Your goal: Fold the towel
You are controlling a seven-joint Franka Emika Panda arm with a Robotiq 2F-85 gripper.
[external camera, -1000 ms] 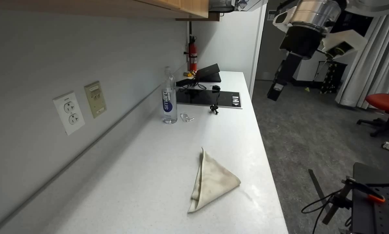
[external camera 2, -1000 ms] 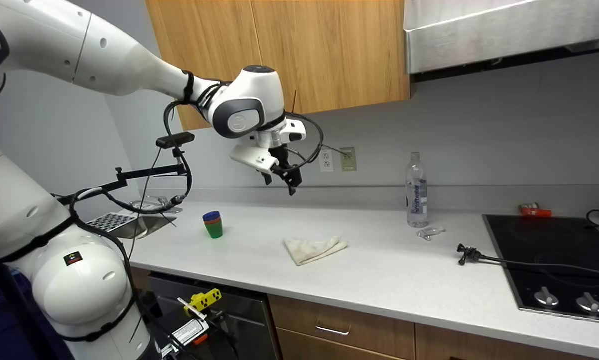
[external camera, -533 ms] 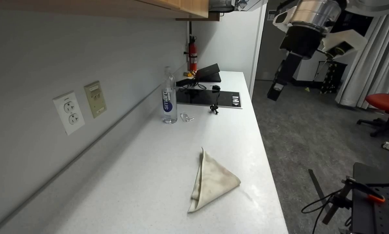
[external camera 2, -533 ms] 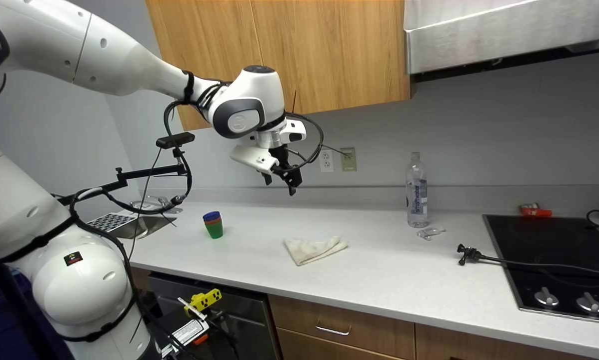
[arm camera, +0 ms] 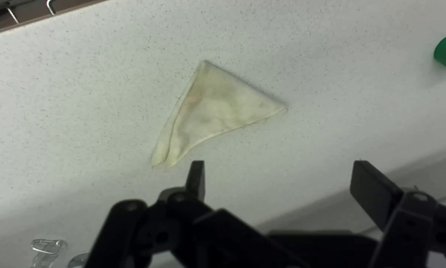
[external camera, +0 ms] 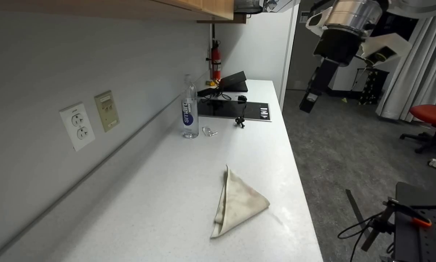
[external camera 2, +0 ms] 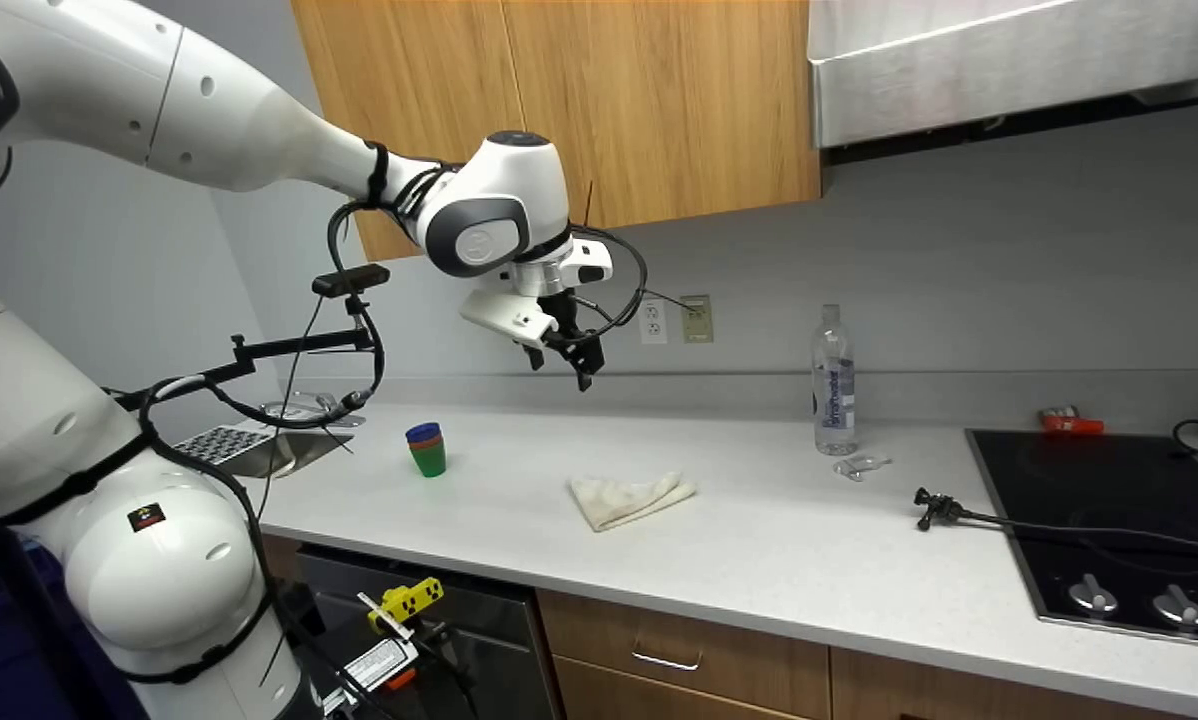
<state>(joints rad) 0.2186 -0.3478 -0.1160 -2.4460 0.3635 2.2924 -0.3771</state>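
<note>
While the gripper [external camera 2: 559, 371] hangs high, jaws spread wide, in an exterior view the towel [external camera 2: 631, 498] lies in from the front edge of the counter [external camera 2: 779, 570], white surface all round it; nested blue, red and green cups [external camera 2: 429, 456] stand between it and the sink [external camera 2: 311, 447]. In an exterior view a bottle [external camera: 190, 112] stands by the back edge, contents hard to tell. In the wrist view the fingers [arm camera: 373, 191] stand well apart, the towel beyond them.

On the far, clear bottle [external camera 2: 833, 383] I read "smart" running up its label [external camera: 189, 112], and, as best I can tell, "water" too.
</note>
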